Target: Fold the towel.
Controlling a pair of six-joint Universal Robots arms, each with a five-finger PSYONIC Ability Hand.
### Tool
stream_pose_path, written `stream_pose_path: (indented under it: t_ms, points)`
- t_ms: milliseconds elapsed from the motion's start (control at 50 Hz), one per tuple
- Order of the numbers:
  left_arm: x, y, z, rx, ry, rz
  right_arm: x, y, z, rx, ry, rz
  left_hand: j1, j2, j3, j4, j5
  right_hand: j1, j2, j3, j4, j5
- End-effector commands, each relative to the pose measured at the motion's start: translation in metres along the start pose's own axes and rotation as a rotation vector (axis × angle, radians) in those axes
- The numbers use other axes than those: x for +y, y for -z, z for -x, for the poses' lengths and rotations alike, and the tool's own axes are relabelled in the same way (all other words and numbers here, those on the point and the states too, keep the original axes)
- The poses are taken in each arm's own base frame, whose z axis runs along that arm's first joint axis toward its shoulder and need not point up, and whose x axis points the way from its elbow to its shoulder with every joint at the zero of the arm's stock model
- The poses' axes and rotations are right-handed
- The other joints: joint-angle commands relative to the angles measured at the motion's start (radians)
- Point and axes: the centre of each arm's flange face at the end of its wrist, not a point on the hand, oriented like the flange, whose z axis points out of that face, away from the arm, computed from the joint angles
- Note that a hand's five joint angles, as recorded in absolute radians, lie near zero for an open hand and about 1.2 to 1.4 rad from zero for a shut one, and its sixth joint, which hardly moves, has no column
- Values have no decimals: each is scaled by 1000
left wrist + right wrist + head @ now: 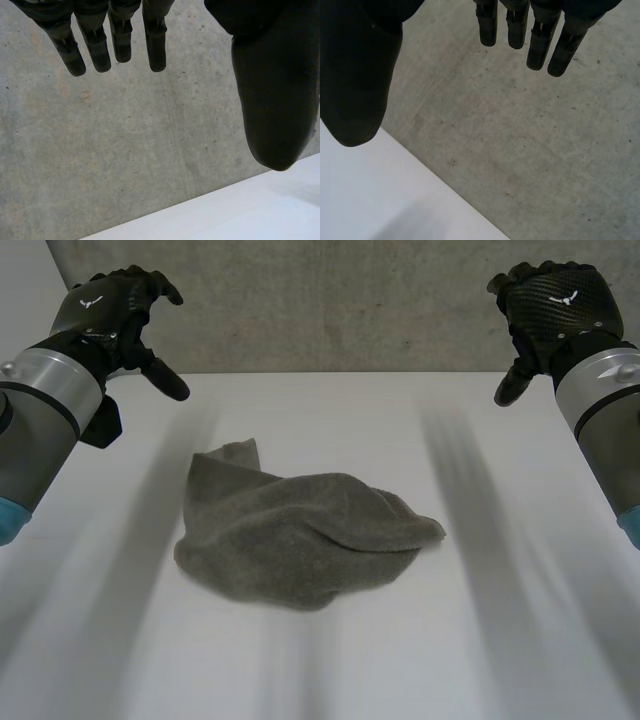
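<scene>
Both empty, fingers straight, thumbs apart: left hand (115, 305), right hand (550, 305), over the far corners of the table (500, 640) | towel (300, 535) crumpled mid-table, well apart, robot-side of both | long axis left-right | left hand slightly nearer

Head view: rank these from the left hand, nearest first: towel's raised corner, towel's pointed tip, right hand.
1. The towel's raised corner, at the end nearest the left hand.
2. The towel's pointed tip, at the towel's opposite end.
3. The right hand, raised on the other side, open.
</scene>
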Motion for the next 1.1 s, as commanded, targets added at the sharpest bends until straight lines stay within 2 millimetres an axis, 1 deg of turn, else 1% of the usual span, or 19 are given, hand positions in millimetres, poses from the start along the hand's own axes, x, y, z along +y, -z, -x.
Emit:
stream_pose_path:
  t_ms: [20,180,340,600,700,760,800,820,860,900,920,960,980,1000,1020,1040,1060,1080,1100]
  points:
    - [-3,2,-3,5,0,9,2,-2,-3,16,-104,2,-58,-48,-51,-57,-35,-50,-63,-68,-74,-58]
    - [-5,6,-2,-4,2,63,3,-2,-3,13,-119,18,-67,-57,-60,-66,-44,-50,-63,-68,-74,-58]
    - [-7,8,-3,-3,-6,76,6,-1,-3,-1,-120,75,-70,-60,-63,-69,-47,-50,-63,-68,-74,-58]
    - [-5,8,-3,-4,-4,82,6,0,-5,19,-120,82,-70,-60,-63,-69,-47,-50,-63,-68,-74,-58]
    - [0,9,-5,12,-2,97,5,1,-1,-13,-104,82,-70,-60,-63,-69,-47,-50,-63,-68,-74,-58]
    - [6,9,-12,45,-5,108,11,5,5,-64,-79,132,-70,-60,-63,-69,-47,-50,-63,-68,-74,-58]
    - [16,8,-24,131,-14,128,31,13,19,-186,-21,258,-70,-60,-63,-69,-47,-50,-63,-68,-74,-58]
    - [16,8,-24,131,-14,128,31,13,19,-187,-21,258,-70,-60,-63,-69,-47,-50,-63,-68,-74,-58]
    - [27,6,-28,186,-26,155,40,17,28,-258,9,314,-70,-60,-63,-69,-47,-50,-63,-68,-74,-58]
    - [51,4,-39,310,-77,212,61,26,41,-373,47,425,-70,-60,-63,-69,-47,-50,-63,-68,-74,-58]
    - [51,4,-39,311,-77,212,62,26,41,-373,47,426,-70,-60,-63,-69,-47,-50,-63,-68,-74,-58]
    - [75,4,-47,403,-151,261,81,33,54,-446,51,507,-70,-60,-63,-69,-47,-50,-63,-68,-74,-58]
    - [75,4,-47,403,-151,262,81,33,54,-446,51,508,-70,-60,-63,-69,-47,-50,-63,-68,-74,-58]
    - [89,5,-49,433,-194,285,89,36,64,-474,51,532,-70,-60,-63,-69,-47,-50,-63,-68,-74,-58]
    - [90,5,-49,433,-194,286,98,41,75,-508,53,557,-70,-60,-63,-69,-47,-50,-63,-68,-74,-58]
    - [103,4,-51,450,-239,306,98,41,75,-508,53,557,-70,-60,-63,-69,-47,-50,-63,-68,-74,-58]
    - [116,4,-51,456,-276,329,107,44,84,-532,52,576,-67,-57,-60,-66,-44,-50,-63,-68,-74,-58]
    - [116,4,-51,456,-277,329,107,44,84,-532,52,577,-67,-57,-60,-66,-44,-50,-63,-68,-74,-58]
    - [128,3,-50,452,-304,352,116,44,93,-546,48,583,-64,-54,-57,-63,-41,-50,-63,-68,-74,-58]
